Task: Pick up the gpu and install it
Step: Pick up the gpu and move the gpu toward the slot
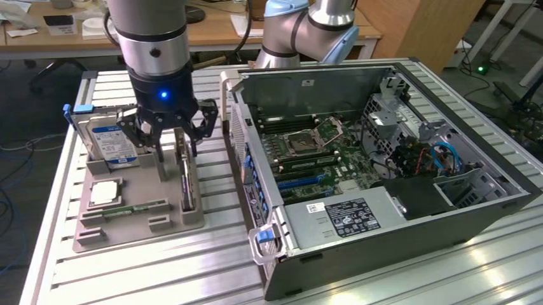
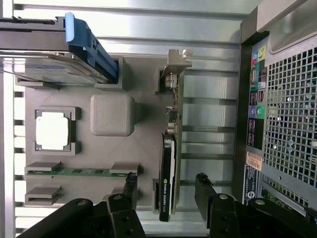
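Fingers: the gripper [image 1: 174, 143] [image 2: 166, 181] has its fingers [image 2: 130, 184] spread wide, one on each side of the card, with a gap on both sides and nothing held.
Card: the gpu [image 1: 185, 176] [image 2: 169, 158] stands on edge in a slot of the grey tray [image 1: 136, 185] [image 2: 143, 84], directly under the gripper.
Tray contents: a blue-labelled hard drive [image 1: 110, 143] [image 2: 49, 64] stands upright at one end; a processor chip [image 1: 103, 192] [image 2: 52, 130] lies flat and a green memory stick [image 1: 131, 210] [image 2: 74, 171] stands on edge.
Computer: an open case [image 1: 382, 210] [image 2: 292, 124] lies beside the tray, on the exterior view's right, motherboard exposed.
Tabletop: ribbed metal tabletop [image 1: 170, 273] [image 2: 148, 20] carries the tray and case.
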Motion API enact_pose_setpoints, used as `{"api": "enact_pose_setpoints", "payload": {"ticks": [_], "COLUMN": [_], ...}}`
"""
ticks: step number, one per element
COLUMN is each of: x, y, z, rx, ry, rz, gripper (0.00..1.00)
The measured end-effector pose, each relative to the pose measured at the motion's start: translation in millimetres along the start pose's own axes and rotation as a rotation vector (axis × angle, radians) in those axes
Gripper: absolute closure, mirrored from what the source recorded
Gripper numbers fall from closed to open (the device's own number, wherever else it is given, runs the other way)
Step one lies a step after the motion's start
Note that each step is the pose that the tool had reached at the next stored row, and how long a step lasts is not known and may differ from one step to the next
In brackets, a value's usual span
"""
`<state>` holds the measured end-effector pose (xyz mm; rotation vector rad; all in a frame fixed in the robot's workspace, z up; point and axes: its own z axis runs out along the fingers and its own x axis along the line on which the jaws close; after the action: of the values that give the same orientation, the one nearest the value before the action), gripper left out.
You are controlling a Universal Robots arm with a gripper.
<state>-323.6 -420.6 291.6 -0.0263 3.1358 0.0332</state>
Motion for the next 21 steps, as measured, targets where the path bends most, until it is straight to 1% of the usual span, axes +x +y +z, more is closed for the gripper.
{"api": "enact_pose_setpoints", "payload": {"ticks": [9, 21], "x": [-5.2, -5.3], "y": [-0.2, -0.4], "z": [6.8, 12.6], "rx": [0.0, 0.0001], "ry": [0.0, 0.0001], "rz": [0.0, 0.0], "gripper": [0.41, 0.41]}}
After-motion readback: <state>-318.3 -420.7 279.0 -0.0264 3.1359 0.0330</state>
